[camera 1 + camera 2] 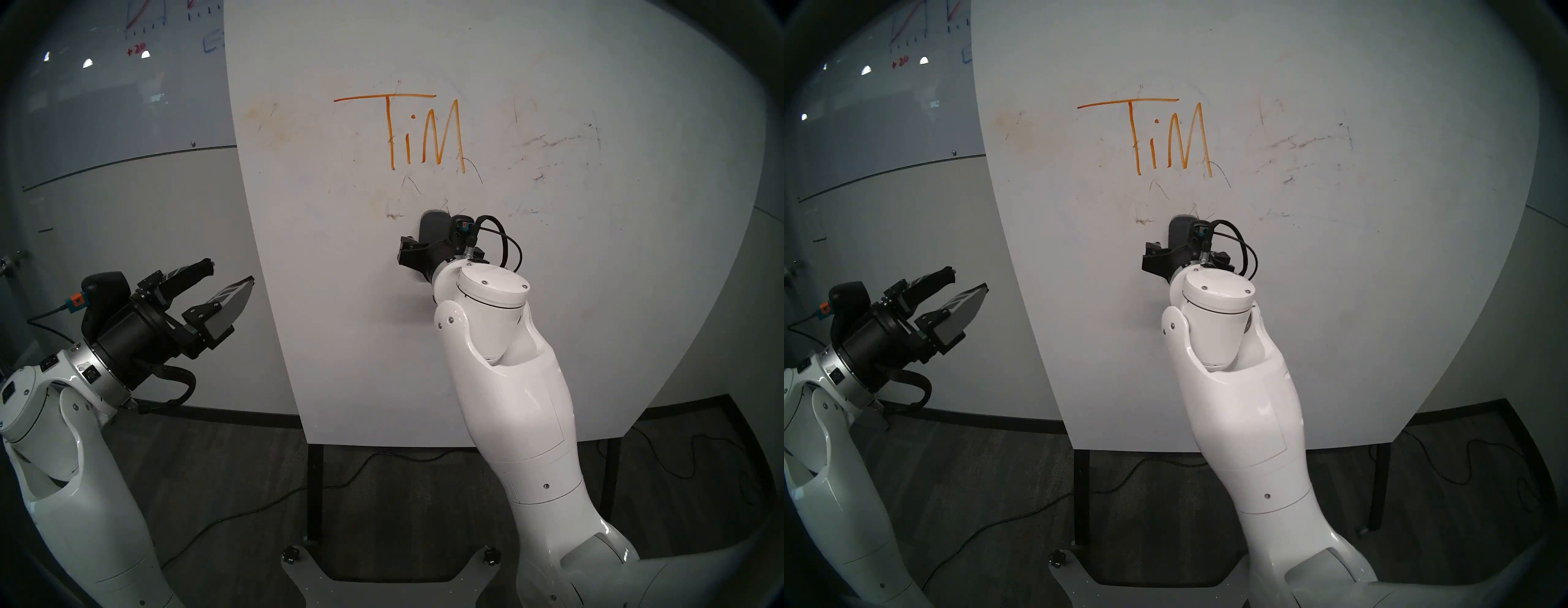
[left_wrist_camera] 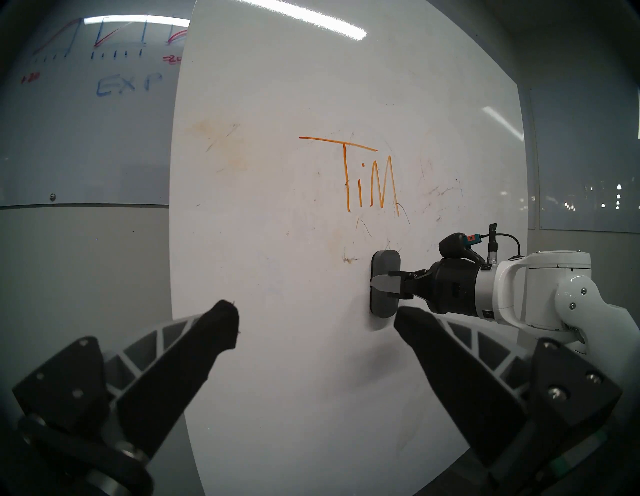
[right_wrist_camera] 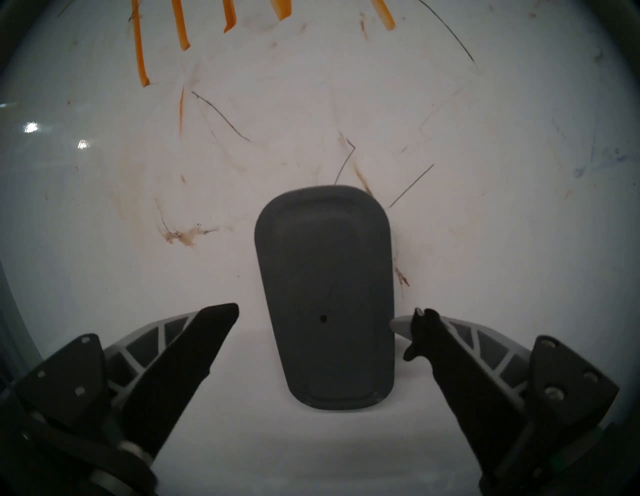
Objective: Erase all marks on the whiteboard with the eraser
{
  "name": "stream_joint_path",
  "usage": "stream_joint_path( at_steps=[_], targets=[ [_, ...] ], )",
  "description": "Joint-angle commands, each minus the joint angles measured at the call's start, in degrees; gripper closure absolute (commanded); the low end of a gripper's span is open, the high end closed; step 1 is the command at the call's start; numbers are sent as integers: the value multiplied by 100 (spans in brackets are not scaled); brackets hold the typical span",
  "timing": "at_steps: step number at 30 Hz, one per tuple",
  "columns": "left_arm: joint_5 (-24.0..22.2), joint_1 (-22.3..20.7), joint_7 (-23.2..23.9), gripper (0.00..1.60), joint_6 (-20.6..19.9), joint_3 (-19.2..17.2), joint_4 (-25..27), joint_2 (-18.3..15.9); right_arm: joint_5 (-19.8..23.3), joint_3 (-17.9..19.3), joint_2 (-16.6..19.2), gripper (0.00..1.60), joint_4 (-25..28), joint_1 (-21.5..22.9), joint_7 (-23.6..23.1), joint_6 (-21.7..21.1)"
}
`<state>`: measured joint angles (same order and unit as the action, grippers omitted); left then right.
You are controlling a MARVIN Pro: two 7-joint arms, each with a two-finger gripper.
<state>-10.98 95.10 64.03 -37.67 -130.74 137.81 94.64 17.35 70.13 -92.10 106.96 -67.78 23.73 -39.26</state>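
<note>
One dark grey oblong eraser with rounded ends [image 3: 325, 301] is sitting flat against the large white whiteboard panel [image 1: 594, 297], standing on end just below the orange hand-drawn letters "TiM" [image 1: 418, 133], with thin dark scribbles [image 3: 221, 116] and a brownish smudge [image 3: 185, 235] lying close around its top end.

I am bringing my right tool [image 3: 315, 318] in level at the eraser, and its fingers are standing wide on either side of the block: the right fingertip [image 3: 420, 317] is just beside the eraser's edge, the left one is a little apart. I am not gripping it yet. My left tool [image 1: 229, 276] is hanging wide and empty, well apart from the board's left side.

To do this well, I judge that I should be centring the block between both fingers before closing, taking it by its long sides near the small centre dot [image 3: 322, 318], and keeping the felt face square to the board so that the wipe upward through the letters presses evenly.

What is keeping the eraser on the upright board I cannot make out. In the head views my own wrist is covering most of the eraser. The right wrist view is cutting off the tops of the letters, and the faint marks out to the right [image 1: 551, 142] are too pale to trace fully.
</note>
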Motion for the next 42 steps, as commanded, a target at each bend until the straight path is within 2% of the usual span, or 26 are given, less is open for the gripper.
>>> stream_joint_path(
  at_steps=[1,13,14,15,16,18,21,23,25,27,29,38,42],
  targets=[
    [-12,0,-1,0,1,3,60,-9,104,7,-20,0,-59,318,-241,113],
    [-12,0,-2,0,1,3,61,-9,137,53,31,0,-283,451,-390,171],
    [-12,0,-1,0,1,3,61,-8,132,51,32,13,-295,455,-390,183],
    [-12,0,-1,0,1,3,61,-8,130,50,33,43,-302,457,-392,192],
    [-12,0,-1,0,1,3,61,-9,124,44,38,63,-310,459,-391,208],
    [-12,0,-1,0,1,3,61,-9,118,39,38,81,-317,459,-386,223],
    [-12,0,-1,0,1,3,61,-9,109,33,33,88,-320,451,-367,248],
    [-12,0,-1,0,1,3,61,-9,104,30,30,101,-318,446,-356,257],
    [-12,0,-1,0,1,3,61,-8,102,30,24,123,-314,436,-346,269],
    [-12,0,-1,0,1,3,61,-9,99,30,20,134,-304,425,-332,280],
    [-12,0,-1,0,1,3,61,-9,96,32,17,159,-285,412,-318,285],
    [-11,-1,0,0,2,3,59,-9,90,18,41,160,-101,384,-316,278],
    [-10,-3,2,0,2,2,57,-9,101,25,122,160,-15,500,-414,235]
  ],
)
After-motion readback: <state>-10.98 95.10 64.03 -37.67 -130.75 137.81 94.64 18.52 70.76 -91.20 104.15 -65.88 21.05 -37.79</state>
